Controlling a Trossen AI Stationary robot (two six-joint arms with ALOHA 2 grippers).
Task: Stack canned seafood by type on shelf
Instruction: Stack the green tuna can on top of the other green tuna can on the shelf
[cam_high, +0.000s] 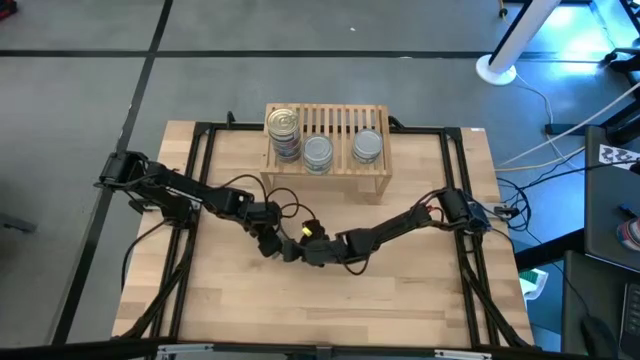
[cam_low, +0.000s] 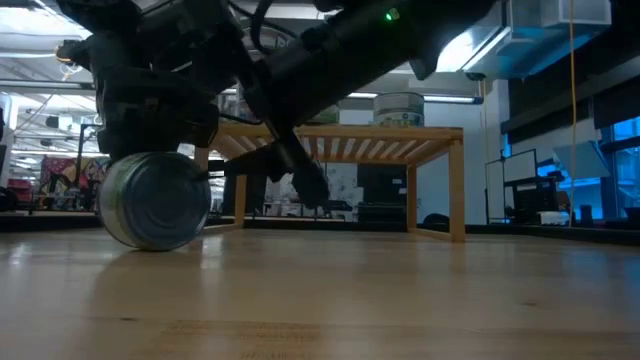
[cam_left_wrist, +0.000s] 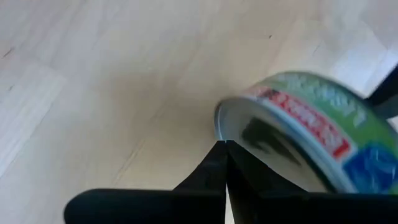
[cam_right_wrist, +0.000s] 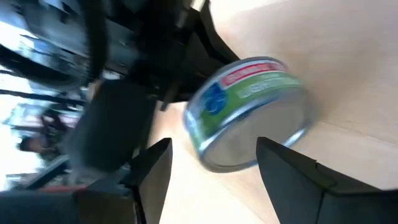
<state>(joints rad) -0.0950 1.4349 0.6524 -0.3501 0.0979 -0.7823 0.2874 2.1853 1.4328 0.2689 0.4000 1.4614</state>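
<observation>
Green tin (cam_right_wrist: 252, 112) rests on its edge on the surface (cam_high: 400, 300). Right fingers (cam_right_wrist: 155, 171) wide, left fingers (cam_left_wrist: 224, 168) closed, empty. Risk: a nudge rolls it toward 9 or 3 o'clock.

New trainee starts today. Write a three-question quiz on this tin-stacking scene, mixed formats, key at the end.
1. True or false: the green-labelled tin lies on its side on the table.
2. How many tin positions show on the shelf from above?
3. Which claw is open around the green-labelled tin? A) left claw B) right claw

Key: 1 true; 2 three, one of them the taller stack; 3 B, while the left claw is shut beside it.
</observation>
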